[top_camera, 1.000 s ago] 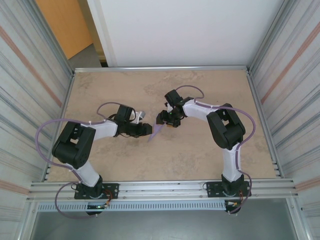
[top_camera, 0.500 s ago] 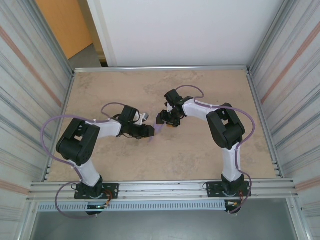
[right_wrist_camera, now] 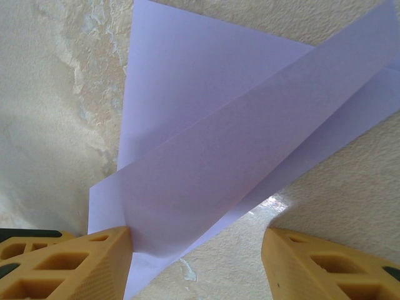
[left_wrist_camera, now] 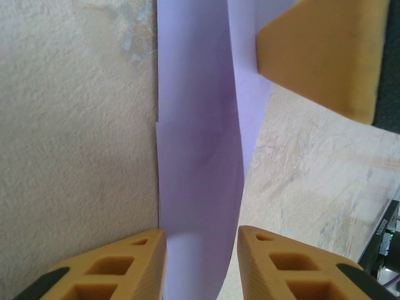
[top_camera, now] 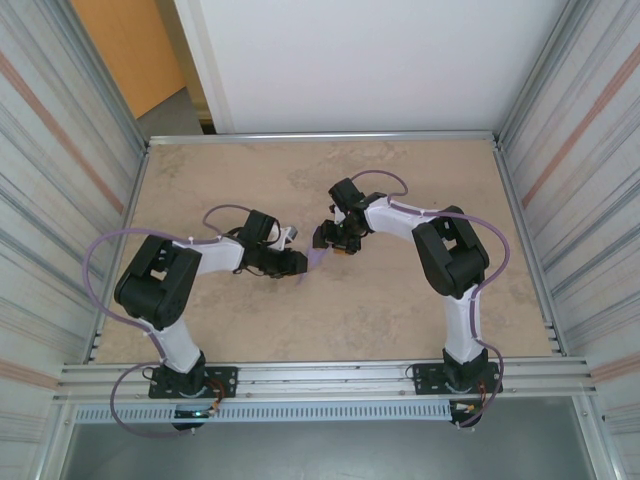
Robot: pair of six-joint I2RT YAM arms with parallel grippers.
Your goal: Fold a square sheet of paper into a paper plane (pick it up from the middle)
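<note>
Lilac paper plane (top_camera: 316,258) straddled by lowered left gripper (top_camera: 302,265) and right gripper (top_camera: 323,243).

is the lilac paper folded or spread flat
Folded. The lilac paper shows overlapping layers and a long crease in the left wrist view; the right wrist view shows one band lying across another layer.

Top view: lilac paper (top_camera: 316,257) is a sliver between the two wrists, too small to read its folds or shape. Left wrist: the paper runs off the top and bottom edges. The left gripper (left_wrist_camera: 200,232) is clipped at the bottom, and I can't tell if it pinches the paper or just flanks it. Another orange finger (left_wrist_camera: 325,50) is cut by the top and right edges. Right wrist: the right gripper (right_wrist_camera: 197,232) is clipped at the bottom. The paper runs off to the right, one corner behind a finger.
</note>
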